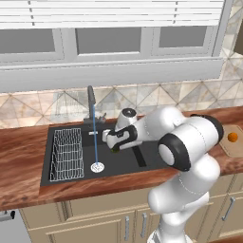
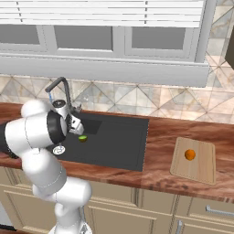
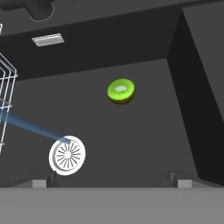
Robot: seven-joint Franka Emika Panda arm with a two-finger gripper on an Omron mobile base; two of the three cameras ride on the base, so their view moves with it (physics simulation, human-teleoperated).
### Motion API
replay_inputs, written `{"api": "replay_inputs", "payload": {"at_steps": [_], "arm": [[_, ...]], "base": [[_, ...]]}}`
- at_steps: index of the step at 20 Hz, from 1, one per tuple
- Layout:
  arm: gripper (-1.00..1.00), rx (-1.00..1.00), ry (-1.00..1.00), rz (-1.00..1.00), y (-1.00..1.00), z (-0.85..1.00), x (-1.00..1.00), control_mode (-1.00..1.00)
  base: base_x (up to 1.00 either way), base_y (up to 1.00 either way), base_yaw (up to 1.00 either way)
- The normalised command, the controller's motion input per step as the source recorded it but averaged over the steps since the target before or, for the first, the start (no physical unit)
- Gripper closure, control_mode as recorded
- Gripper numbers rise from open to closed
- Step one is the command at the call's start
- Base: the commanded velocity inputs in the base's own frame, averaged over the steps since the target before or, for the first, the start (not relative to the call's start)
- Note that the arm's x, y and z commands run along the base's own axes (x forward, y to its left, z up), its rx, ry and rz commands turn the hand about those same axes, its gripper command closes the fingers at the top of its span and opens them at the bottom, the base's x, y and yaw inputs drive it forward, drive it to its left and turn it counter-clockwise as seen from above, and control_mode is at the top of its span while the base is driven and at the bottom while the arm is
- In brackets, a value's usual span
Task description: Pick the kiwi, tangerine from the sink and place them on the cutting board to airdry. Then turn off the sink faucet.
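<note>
Gripper point(image 3: 112, 181) open wide, empty, above kiwi point(image 3: 121, 91) on sink point(image 3: 144, 144) floor, tangerine point(image 2: 190, 155) on cutting board point(image 2: 203, 171), faucet point(image 1: 91, 102) running

We see the lime-green kiwi point(image 3: 120, 91) lying on the black sink point(image 2: 123, 151) floor; the tangerine point(image 2: 190, 155) rests on the cutting board point(image 2: 203, 173); the sink faucet point(image 1: 91, 102) runs.

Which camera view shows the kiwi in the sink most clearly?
The hand view shows it best: the kiwi lies whole and unobstructed on the basin floor, beyond the drain. In the right base view the kiwi is a small green spot beside the arm. In the left base view, the arm covers most of it.
</note>
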Motion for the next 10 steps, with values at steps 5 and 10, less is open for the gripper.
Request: {"api": "replay_inputs", "payload": {"at_steps": [5, 10], "arm": [[-1.00, 0.00, 0.00, 0.00, 0.02, -0.18, 0.13, -1.00], [-1.00, 0.00, 0.00, 0.00, 0.00, -0.04, 0.09, -1.00]], "base": [[0.00, 0.00, 0.00], [0.00, 0.00, 0.00]]}}
